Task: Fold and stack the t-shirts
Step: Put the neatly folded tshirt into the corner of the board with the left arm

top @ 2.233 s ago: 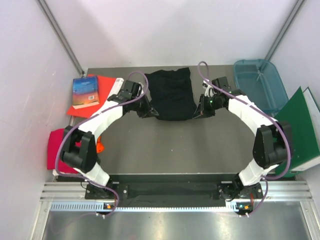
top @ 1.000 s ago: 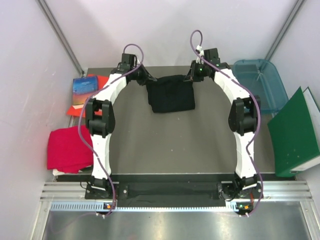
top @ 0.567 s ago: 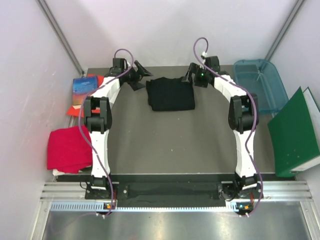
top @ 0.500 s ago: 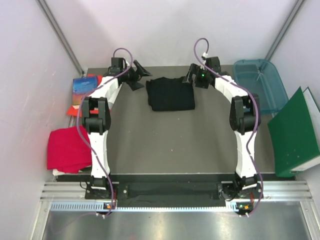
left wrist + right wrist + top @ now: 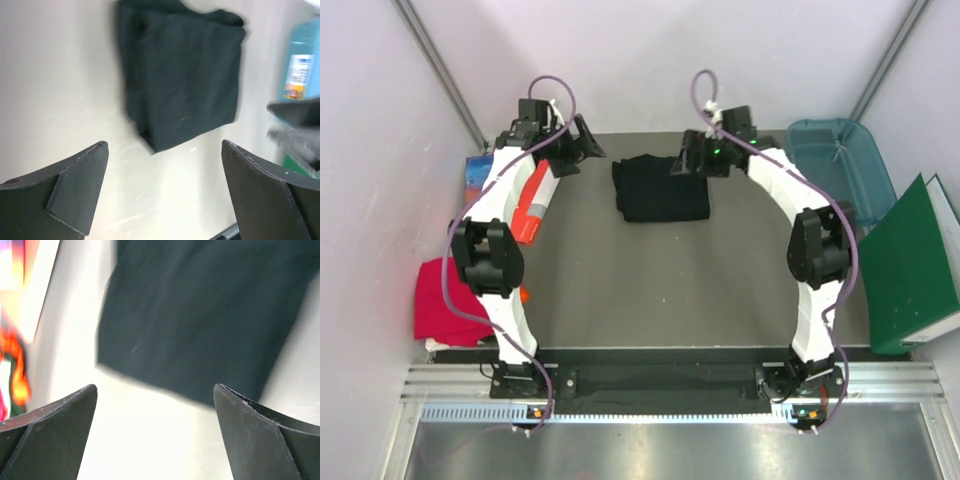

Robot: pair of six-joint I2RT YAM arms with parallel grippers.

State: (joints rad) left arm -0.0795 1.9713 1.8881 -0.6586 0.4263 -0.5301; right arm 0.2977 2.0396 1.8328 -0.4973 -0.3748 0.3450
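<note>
Top external | step: black t-shirt (image 5: 662, 188) folded; left gripper (image 5: 582, 150), right gripper (image 5: 682, 160) flank it, fingers spread, empty | next: you likely grasp it, stack with crimson t-shirt (image 5: 440, 300), well left of it.

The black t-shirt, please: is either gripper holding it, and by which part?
Nothing is held: the left gripper and right gripper are open, clear of the folded black t-shirt.

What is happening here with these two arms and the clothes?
The robot is folding t-shirts. The black t-shirt lies folded at the far middle of the table. The left pincer and the right pincer are both open and empty, one at each side of it. The crimson-pink t-shirt lies folded at the table's left edge, so the two are not yet stacked.
</note>
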